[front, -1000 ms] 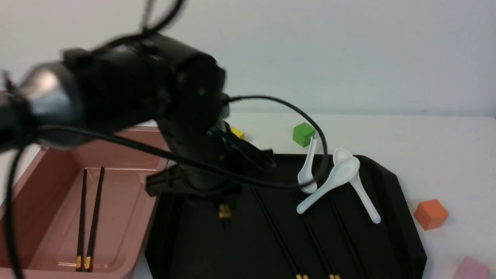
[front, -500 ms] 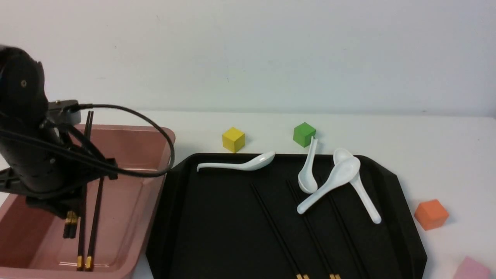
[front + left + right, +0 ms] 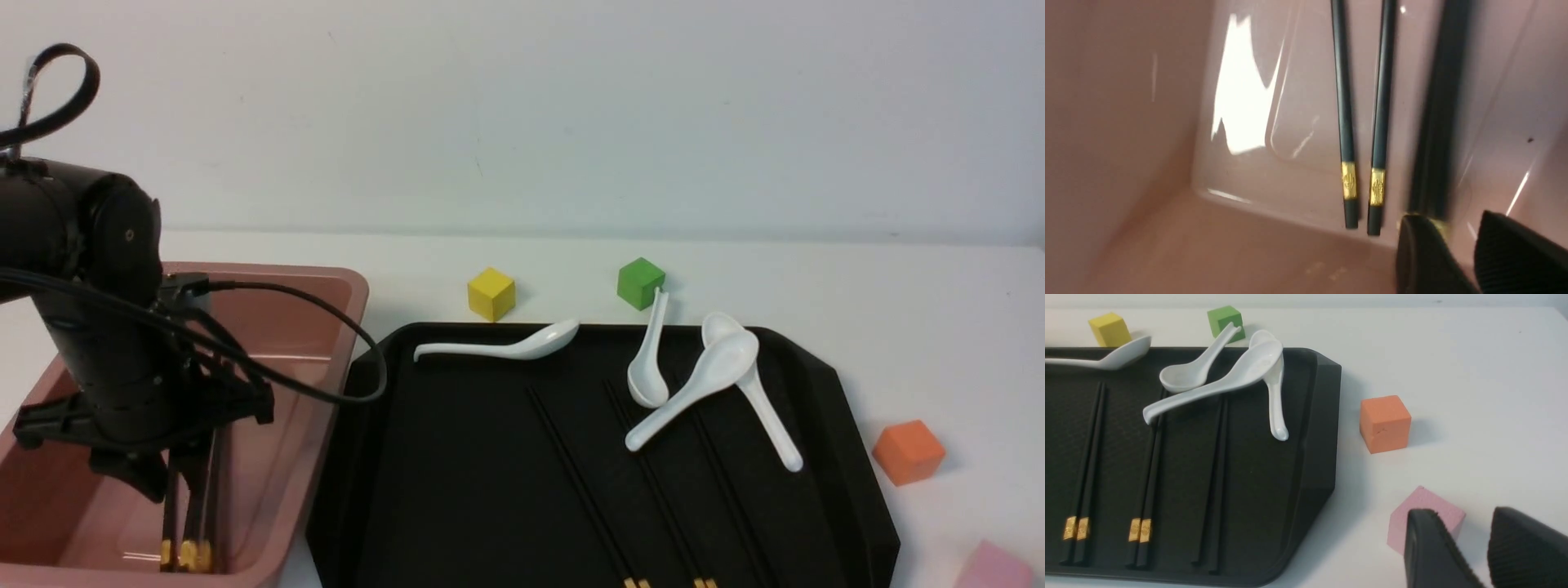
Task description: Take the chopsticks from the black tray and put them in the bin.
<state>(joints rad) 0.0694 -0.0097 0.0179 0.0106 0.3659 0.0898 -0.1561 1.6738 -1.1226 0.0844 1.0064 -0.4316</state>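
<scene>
Chopsticks (image 3: 1093, 461) in black tray (image 3: 1318, 457): likely light, stiff, slick; grip pairs near gold bands, near side. Left gripper (image 3: 1457, 245) spread, right gripper (image 3: 1470, 547) spread too.

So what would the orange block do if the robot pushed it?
It would probably slide instead of rolling, because the orange block has flat sides and corners. It might tip if pushed high up, but it looks about as wide as it is tall, so I'd guess it stays steady. It looks stiff too, with its straight edges.
</scene>
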